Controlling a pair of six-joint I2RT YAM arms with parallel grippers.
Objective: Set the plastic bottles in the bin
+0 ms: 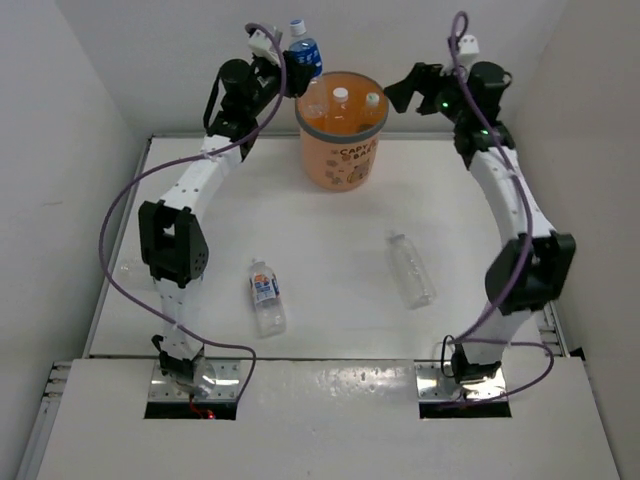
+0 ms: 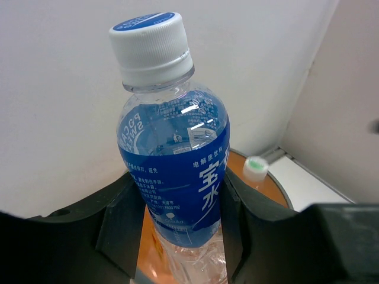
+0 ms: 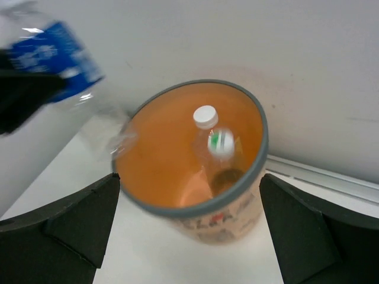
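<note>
At the left, the left pincer [image 1: 292, 62] is clamped on the waist of a small clear plastic bottle with a blue label and white cap [image 2: 174, 171]. It holds the bottle cap-up in the air, at the left edge of the round orange plastic bin with a grey rim [image 1: 340, 160].

The bin stands at the back middle of the white tabletop [image 1: 330, 230]. It already contains white-capped bottles: one cap [image 1: 340, 96] shows near the centre and another [image 1: 372, 100] towards the right.

Nearer the arms, a clear bottle with a white-orange label [image 1: 266, 296] lies on its side, with an unlabelled clear bottle [image 1: 411, 268] lying well apart to its right. The right pincer [image 1: 400, 92] hangs just beside the bin's right rim with its jaws wide apart and nothing between them.

The step in hand looks like dropping the blue bottle in. The right wrist view shows it nearer the rim than the centre. It should be carried further over the opening and its base lowered past the grey rim. The jaws should part only then, so it cannot catch the edge and bounce out. The right arm does best to stay outside the rim.
</note>
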